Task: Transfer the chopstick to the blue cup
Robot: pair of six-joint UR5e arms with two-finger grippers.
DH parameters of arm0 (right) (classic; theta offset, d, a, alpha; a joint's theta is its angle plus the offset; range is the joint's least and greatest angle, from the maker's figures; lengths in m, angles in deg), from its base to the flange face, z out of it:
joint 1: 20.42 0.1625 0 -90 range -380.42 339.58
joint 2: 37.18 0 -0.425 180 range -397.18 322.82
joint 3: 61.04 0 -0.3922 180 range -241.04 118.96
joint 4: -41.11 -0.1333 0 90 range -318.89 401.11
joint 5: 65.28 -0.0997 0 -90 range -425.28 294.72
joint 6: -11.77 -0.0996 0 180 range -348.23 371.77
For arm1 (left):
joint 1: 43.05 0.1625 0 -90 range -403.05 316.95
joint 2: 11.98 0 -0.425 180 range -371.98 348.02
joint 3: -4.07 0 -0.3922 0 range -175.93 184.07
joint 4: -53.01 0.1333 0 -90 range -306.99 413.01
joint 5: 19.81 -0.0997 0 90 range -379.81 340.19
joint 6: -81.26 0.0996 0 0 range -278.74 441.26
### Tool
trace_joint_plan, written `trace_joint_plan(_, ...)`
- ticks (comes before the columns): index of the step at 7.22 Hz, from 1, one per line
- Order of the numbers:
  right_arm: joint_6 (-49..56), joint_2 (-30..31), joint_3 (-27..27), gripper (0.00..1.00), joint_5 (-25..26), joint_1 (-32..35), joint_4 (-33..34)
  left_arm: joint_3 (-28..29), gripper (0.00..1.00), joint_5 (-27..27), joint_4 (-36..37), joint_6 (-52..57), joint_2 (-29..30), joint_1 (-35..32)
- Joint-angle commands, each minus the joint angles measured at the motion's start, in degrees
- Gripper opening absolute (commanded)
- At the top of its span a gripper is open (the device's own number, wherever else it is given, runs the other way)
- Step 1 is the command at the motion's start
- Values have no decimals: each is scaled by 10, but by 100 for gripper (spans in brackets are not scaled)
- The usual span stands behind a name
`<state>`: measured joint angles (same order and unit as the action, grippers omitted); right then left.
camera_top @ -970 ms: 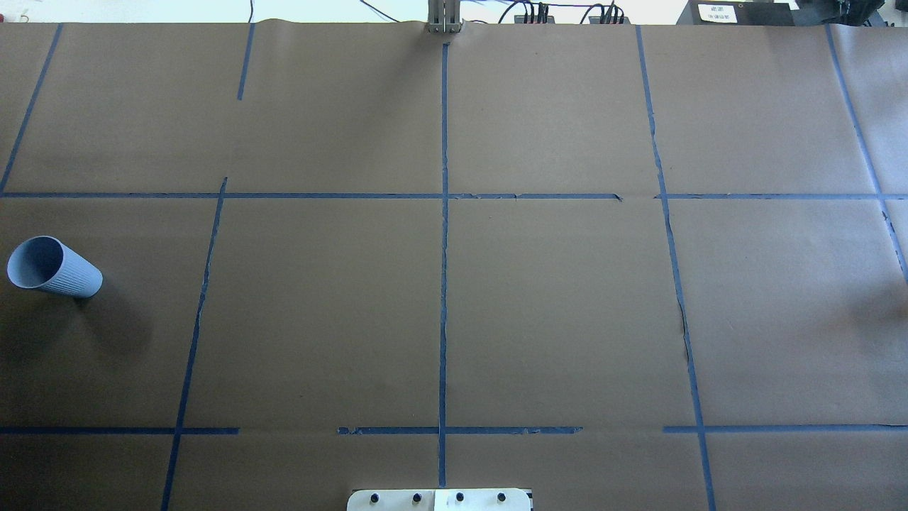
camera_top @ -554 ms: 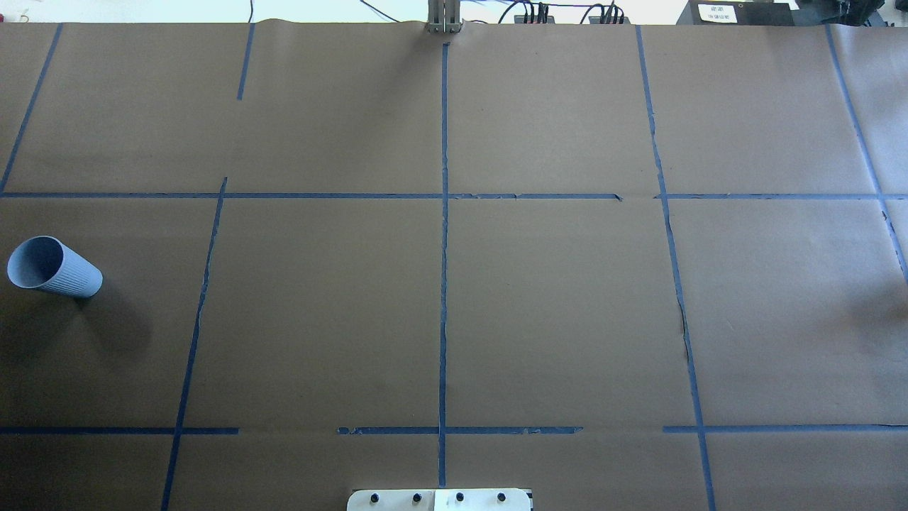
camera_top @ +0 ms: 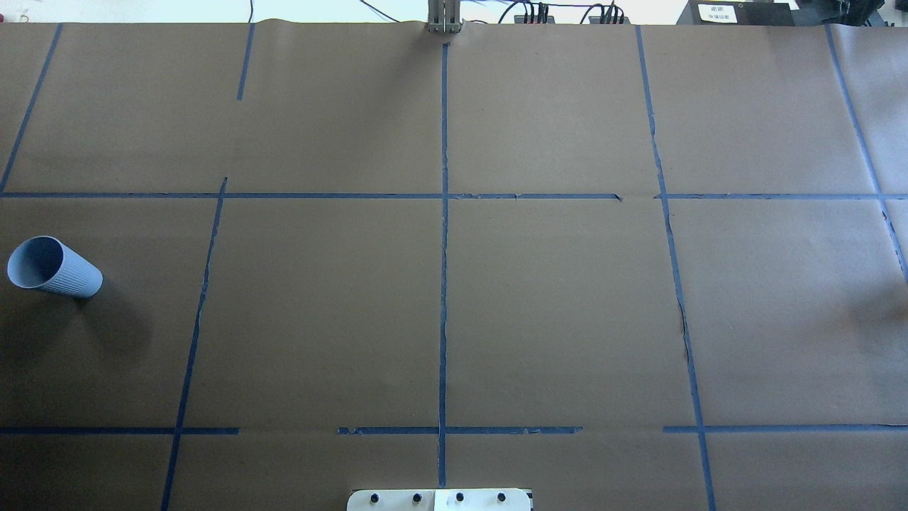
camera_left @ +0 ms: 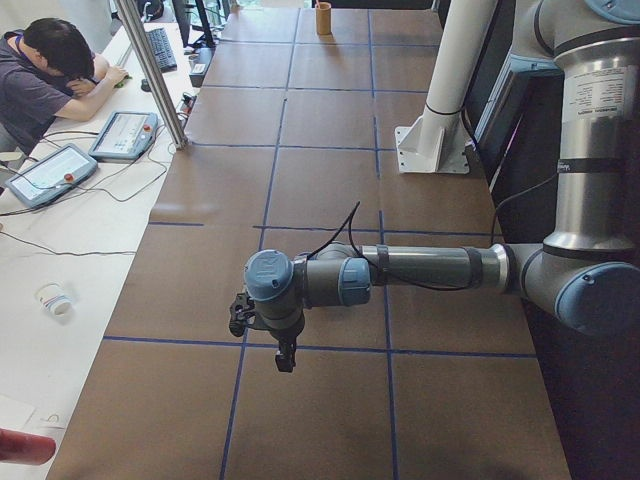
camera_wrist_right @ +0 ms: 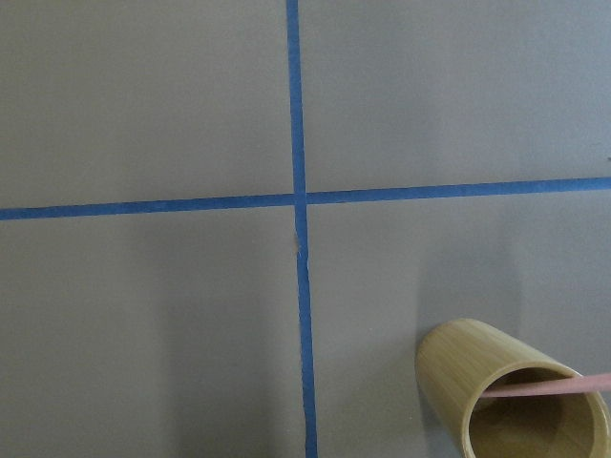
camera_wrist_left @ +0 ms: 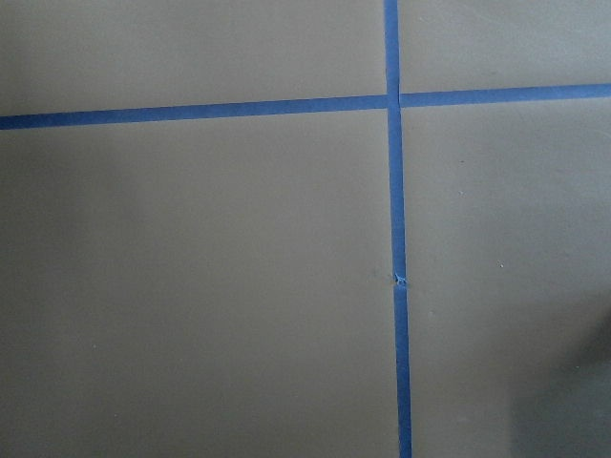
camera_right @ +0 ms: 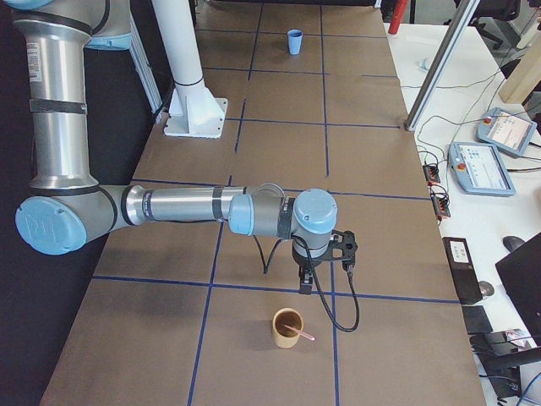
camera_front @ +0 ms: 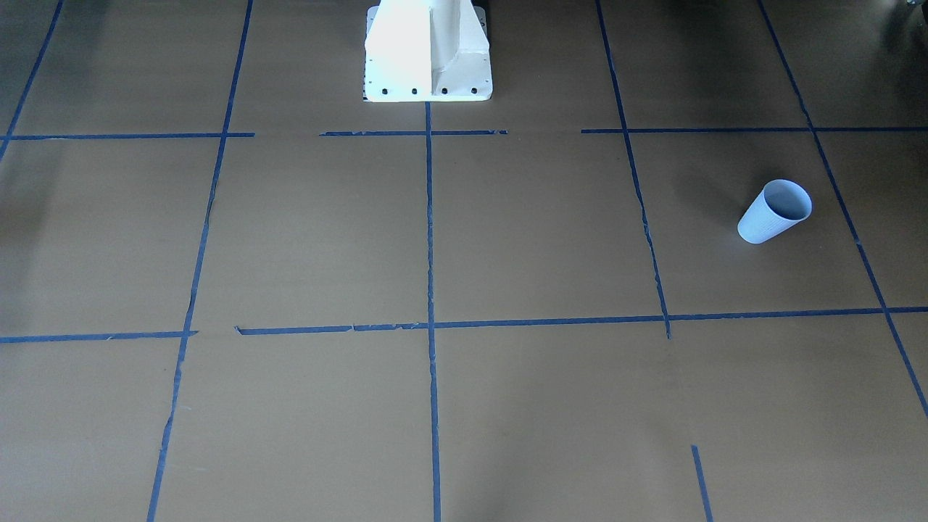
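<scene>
The pale blue ribbed cup (camera_top: 53, 267) stands upright at the table's left end and also shows in the front view (camera_front: 774, 211) and far off in the right side view (camera_right: 294, 41). One pinkish-red chopstick (camera_right: 298, 331) leans in a bamboo cup (camera_right: 286, 327) at the right end; the right wrist view shows its end (camera_wrist_right: 558, 385) over the cup's rim (camera_wrist_right: 458, 343). My right gripper (camera_right: 304, 286) hangs just behind the bamboo cup. My left gripper (camera_left: 285, 357) hangs over bare paper. Both are open.
Blue tape lines (camera_top: 443, 284) grid the brown paper. The white robot base (camera_front: 428, 51) stands at the near middle edge. An operator (camera_left: 45, 75) sits at a side desk with teach pendants (camera_left: 125, 135). A metal post (camera_left: 150, 70) stands at the far edge.
</scene>
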<state>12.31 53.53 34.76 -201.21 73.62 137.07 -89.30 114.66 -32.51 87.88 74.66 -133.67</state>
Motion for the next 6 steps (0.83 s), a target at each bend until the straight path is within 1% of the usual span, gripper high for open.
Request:
trace_joint_plan(1,0,0,0,100,-1,-1,-1,-26,100,-1,0,-5,2,0)
trace_joint_plan(2,0,0,0,100,-1,-1,-2,-56,100,-1,0,-28,0,3)
trace_joint_plan(3,0,0,1,100,-1,-1,-2,-102,100,0,-4,-86,-3,17)
trace_joint_plan(4,0,0,1,100,-1,-1,-2,-134,100,2,-5,-146,-9,52)
trace_joint_plan(5,0,0,1,100,-2,-1,-2,-157,100,20,-8,-225,-9,108)
trace_joint_plan(6,0,-1,1,100,-2,0,-2,-160,100,20,-56,-288,-9,138)
